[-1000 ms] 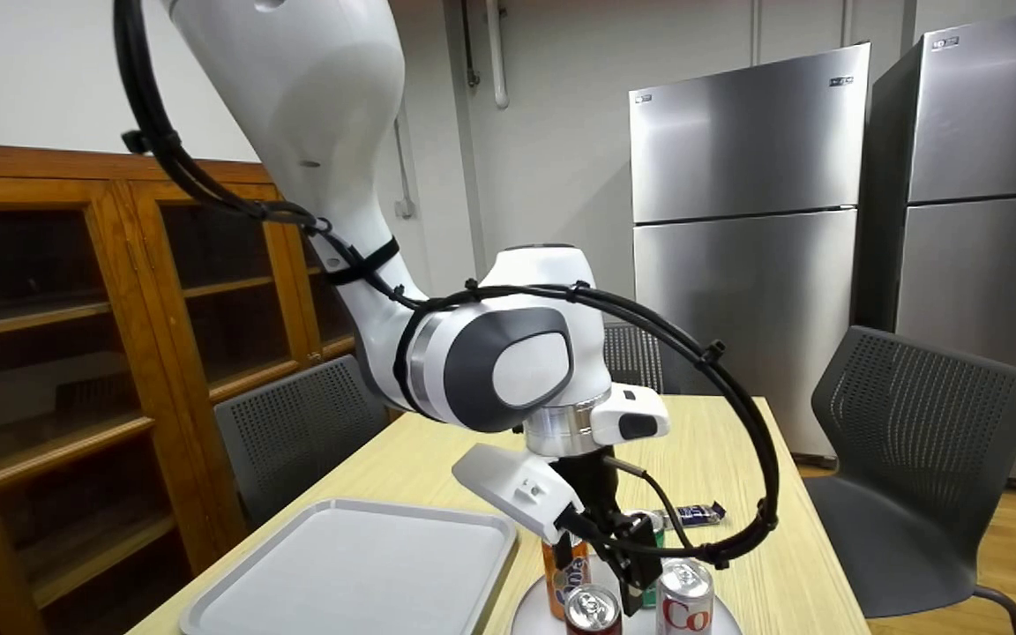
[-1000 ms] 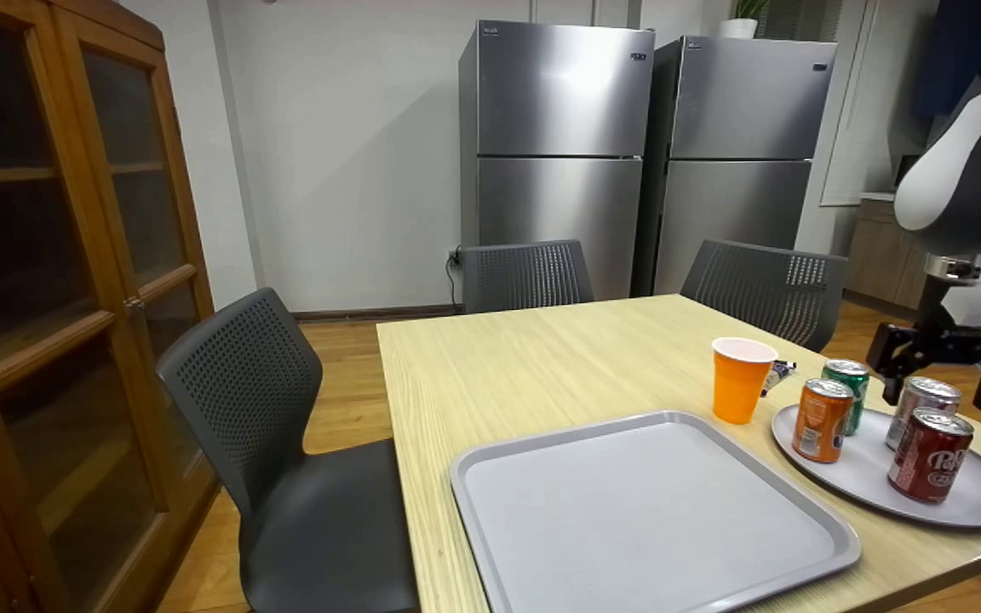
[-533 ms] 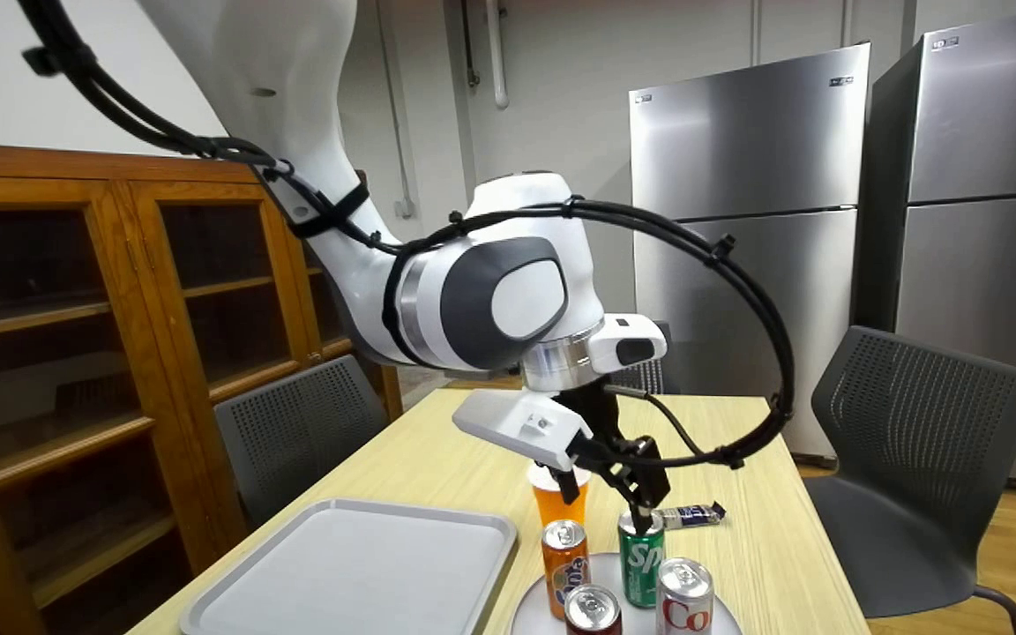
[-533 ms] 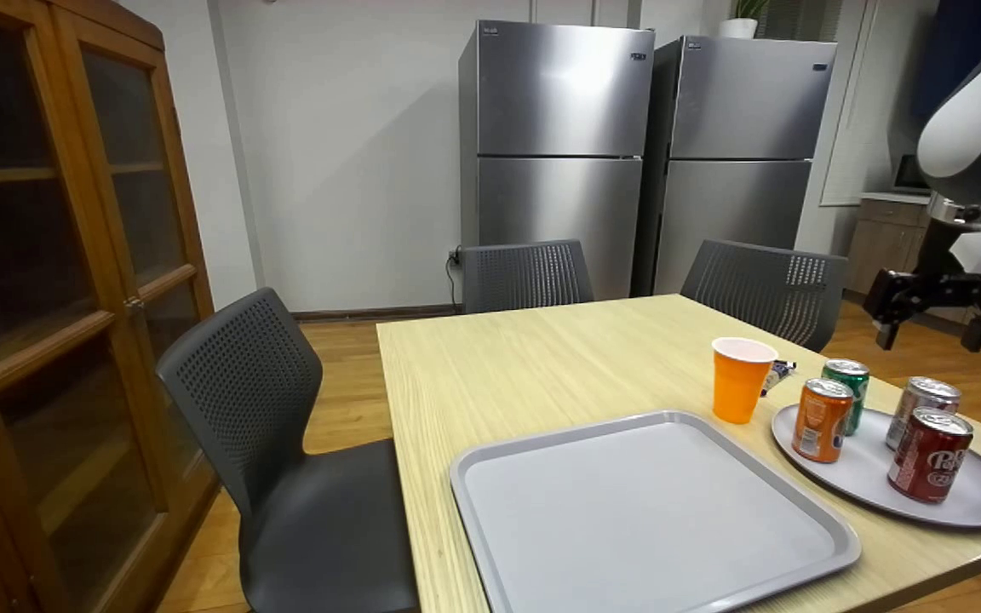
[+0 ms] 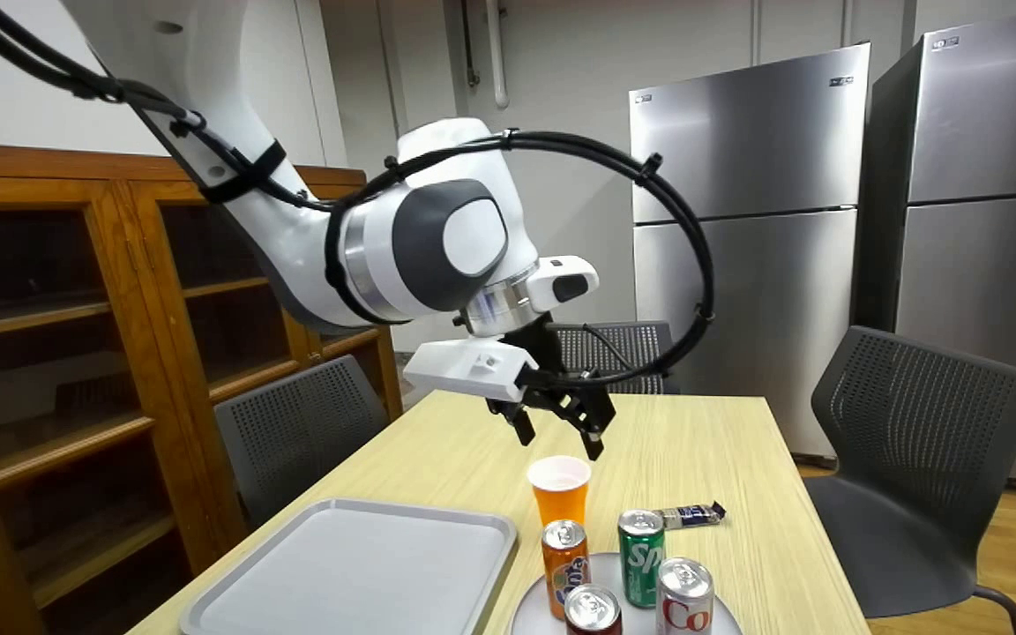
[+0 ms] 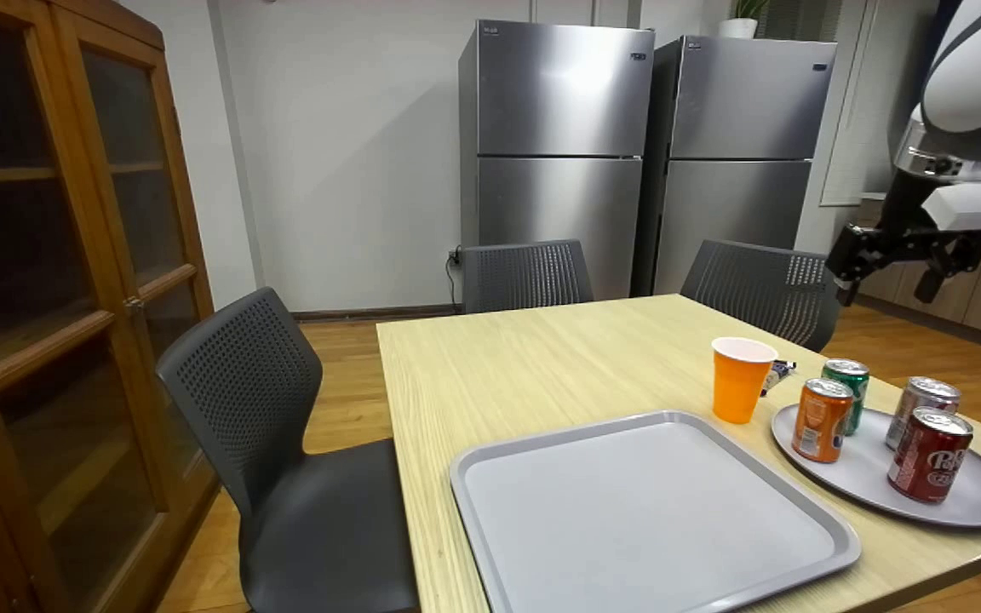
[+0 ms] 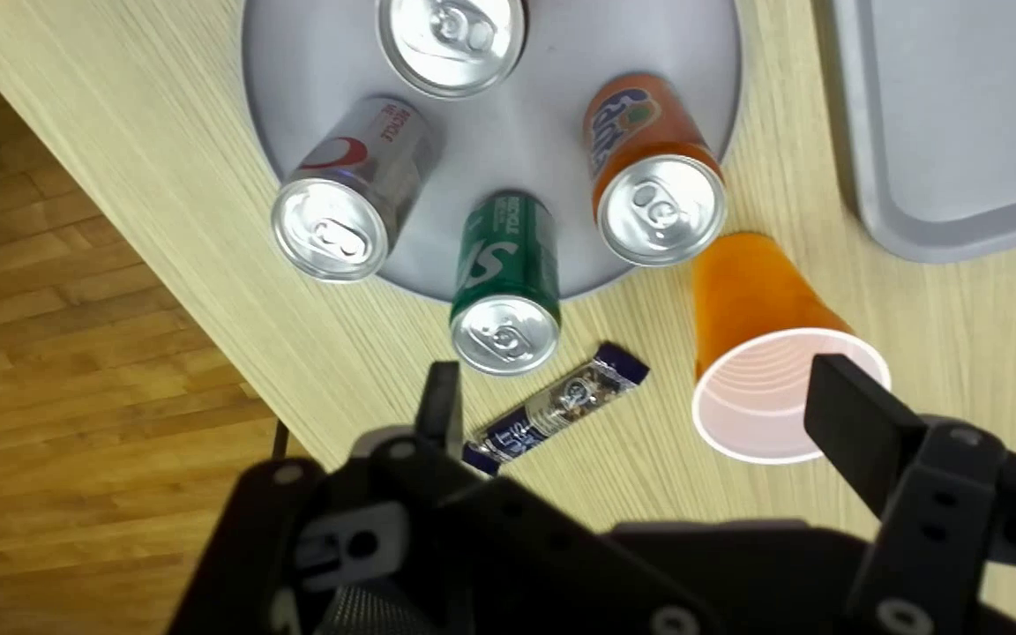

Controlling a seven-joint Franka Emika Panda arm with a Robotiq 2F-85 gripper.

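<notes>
Gripper (image 5: 560, 441) up & away fr green can (image 7: 508, 247) since earlier frame | fingers (image 7: 861, 432) wide apart, empty | snack bar (image 7: 574, 399) on tbl (image 6: 542, 366) nr plate (image 7: 508, 141); orange cup (image 6: 739, 383) upright nrby | step: prob. free repositioning | next: any descent wld need cup clearance

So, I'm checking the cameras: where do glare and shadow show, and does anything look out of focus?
In an exterior view, bright glare on a fridge door and a diagonal shadow on the wall; in the wrist view, shiny highlights on the silver can's lid, the gripper dark, its nearest parts looking soft, the orange cup fairly crisp.
</notes>
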